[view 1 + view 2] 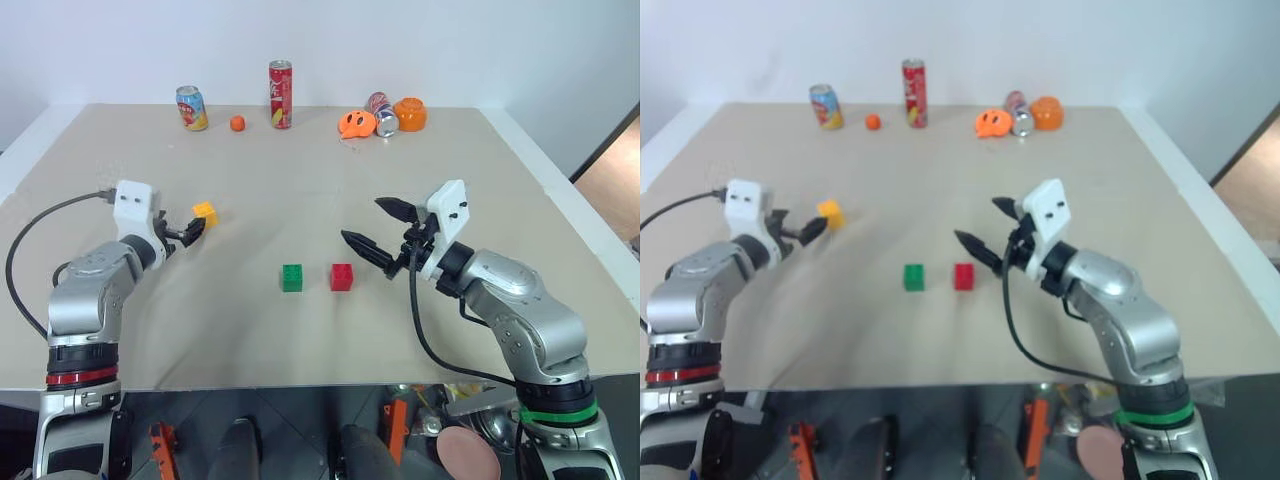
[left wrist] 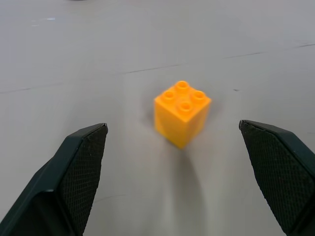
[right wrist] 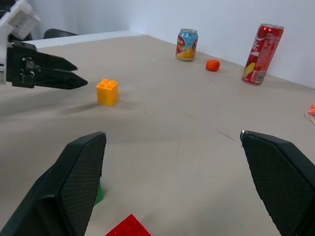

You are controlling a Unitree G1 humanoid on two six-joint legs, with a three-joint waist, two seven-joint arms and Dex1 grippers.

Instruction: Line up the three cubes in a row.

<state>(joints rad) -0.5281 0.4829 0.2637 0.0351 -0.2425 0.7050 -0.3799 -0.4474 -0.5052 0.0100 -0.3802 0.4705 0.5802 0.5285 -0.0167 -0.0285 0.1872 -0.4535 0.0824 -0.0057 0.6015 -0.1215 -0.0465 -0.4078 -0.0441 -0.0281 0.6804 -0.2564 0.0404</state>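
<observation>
Two cubes, the green cube [image 1: 291,277] and the red cube [image 1: 342,276], already sit side by side mid-desk. We see the yellow cube [image 1: 205,213] well apart, before our released left end effector [image 1: 188,231]. Our right end effector [image 1: 382,234] is released too, grasping nothing.

Bright, even overhead light; soft shadows on the table [image 1: 300,330]; slightly blurred yellow cube [image 2: 181,113].
</observation>
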